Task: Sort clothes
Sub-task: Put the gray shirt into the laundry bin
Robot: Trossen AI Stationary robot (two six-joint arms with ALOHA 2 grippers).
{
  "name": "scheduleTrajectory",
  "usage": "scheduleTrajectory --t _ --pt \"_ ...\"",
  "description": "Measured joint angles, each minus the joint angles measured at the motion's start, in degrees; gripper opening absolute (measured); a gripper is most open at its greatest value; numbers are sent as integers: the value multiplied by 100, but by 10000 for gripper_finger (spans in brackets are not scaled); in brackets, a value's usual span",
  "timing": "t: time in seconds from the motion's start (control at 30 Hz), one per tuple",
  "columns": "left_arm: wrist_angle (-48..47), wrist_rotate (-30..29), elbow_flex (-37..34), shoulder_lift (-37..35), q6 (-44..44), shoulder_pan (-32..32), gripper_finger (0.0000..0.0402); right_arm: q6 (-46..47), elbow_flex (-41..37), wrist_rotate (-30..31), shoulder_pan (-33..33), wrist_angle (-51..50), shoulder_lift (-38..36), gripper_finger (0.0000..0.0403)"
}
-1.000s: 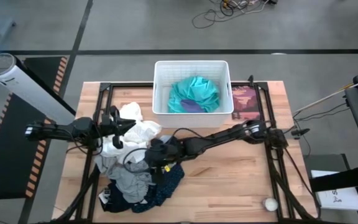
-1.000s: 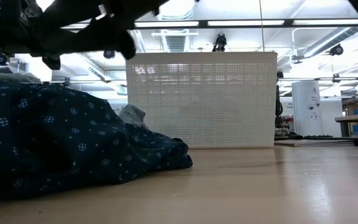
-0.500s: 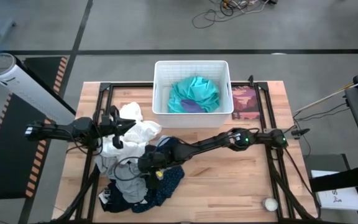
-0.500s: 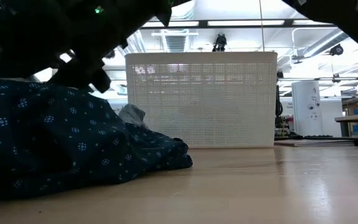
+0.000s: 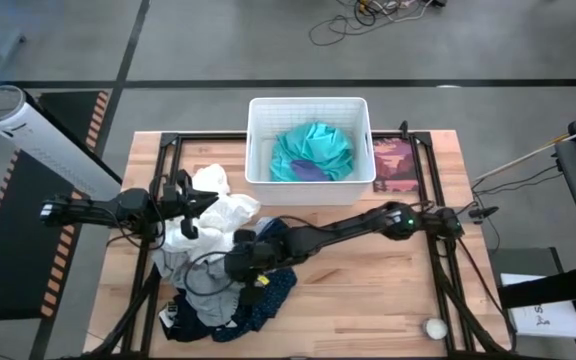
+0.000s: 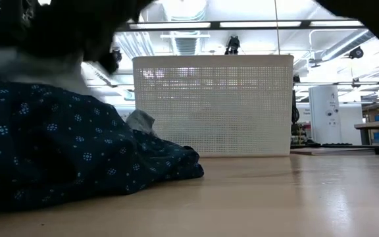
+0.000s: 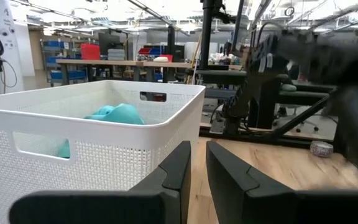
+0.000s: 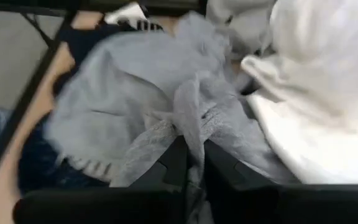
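Since half a second back my right gripper [image 5: 236, 266] has clamped its jaws onto the grey garment [image 8: 135, 118], pinching a fold atop the pile. Navy dotted garment [image 6: 51, 151] underneath, nearest the table's front; white garments [image 5: 218, 215] just behind. Left gripper [image 7: 193, 177] hovers there, jaws pressed together. White basket [image 5: 258, 140], farthest: teal garment [image 5: 313, 150] inside. I read no writing.

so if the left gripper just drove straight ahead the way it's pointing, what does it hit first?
Probably the white basket. The left wrist view looks past the left gripper at its near corner and side wall, with bare table beside it. Depth is unclear, so it might just graze the corner.
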Motion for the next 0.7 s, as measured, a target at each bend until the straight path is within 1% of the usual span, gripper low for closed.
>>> scheduleTrajectory --t 0.17,0.27,0.37,0.6,0.7 --pt "-15 0 -2 0 -20 -1 38 -412 163 575 191 -528 -660 5" --pt "-23 0 0 0 -293 -2 38 -525 179 776 279 -730 -1109 3" --pt "-35 1 -2 0 -606 -1 38 -696 179 1129 373 -861 -1569 2" --pt "-35 0 -2 0 -608 -2 38 -1341 181 1992 421 -846 -2504 1" --pt "-29 2 -2 0 -607 -2 38 -1738 181 2565 381 -665 -2880 1"
